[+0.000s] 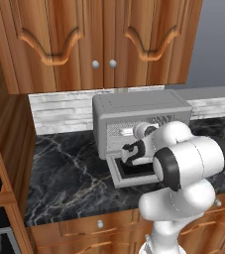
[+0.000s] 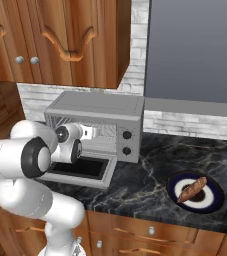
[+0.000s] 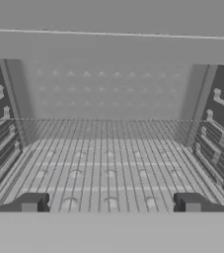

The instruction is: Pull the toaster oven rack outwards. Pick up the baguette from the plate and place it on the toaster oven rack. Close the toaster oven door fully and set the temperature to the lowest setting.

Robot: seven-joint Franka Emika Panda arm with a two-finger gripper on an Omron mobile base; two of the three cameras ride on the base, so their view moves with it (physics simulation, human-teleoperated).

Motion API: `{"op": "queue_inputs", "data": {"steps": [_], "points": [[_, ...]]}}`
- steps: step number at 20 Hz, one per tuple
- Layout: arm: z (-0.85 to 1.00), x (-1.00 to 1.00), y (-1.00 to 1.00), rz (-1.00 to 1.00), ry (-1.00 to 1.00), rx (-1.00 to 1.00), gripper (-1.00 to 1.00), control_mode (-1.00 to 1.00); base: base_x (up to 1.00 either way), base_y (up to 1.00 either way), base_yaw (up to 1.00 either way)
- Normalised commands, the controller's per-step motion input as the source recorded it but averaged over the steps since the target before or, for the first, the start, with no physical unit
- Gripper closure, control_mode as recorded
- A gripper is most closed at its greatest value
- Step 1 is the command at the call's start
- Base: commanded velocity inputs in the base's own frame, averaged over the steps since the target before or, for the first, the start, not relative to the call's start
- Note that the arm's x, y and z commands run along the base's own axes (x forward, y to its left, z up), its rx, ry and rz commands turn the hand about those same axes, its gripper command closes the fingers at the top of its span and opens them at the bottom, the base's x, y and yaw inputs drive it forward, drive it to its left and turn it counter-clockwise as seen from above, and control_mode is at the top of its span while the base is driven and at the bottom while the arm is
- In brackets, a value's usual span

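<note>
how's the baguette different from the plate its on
The baguette is thin, elongated and reddish-brown; the plate is round, with a dark centre and pale ring inside a dark blue rim. The baguette is the narrower, lying diagonally within the plate's rim; the plate is wider and sits flat on the counter. Shared: both sit right of the toaster oven, untouched, while the open gripper faces the rack.

No readable text anywhere

The boxy grey metal toaster oven (image 2: 97, 125) and its black knobs (image 2: 127, 142) carry no legible lettering, numbers or brand marks; the wooden cabinets (image 2: 60, 40) are likewise unmarked.
</note>
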Motion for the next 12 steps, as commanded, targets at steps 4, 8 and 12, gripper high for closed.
{"op": "queue_inputs", "data": {"steps": [4, 8, 12], "points": [[-0.12, 0.16, 0.0, 0.0, 0.0, 0.0, -1.0, -1.0, 0.0, 0.0, 0.0], [-0.17, 0.23, 0.0, 0.0, 0.0, 0.0, -1.0, -1.0, 0.0, 0.0, 0.0], [-0.14, 0.3, 0.0, 0.0, 0.0, 0.0, -1.0, -1.0, 0.0, 0.0, 0.0]]}}
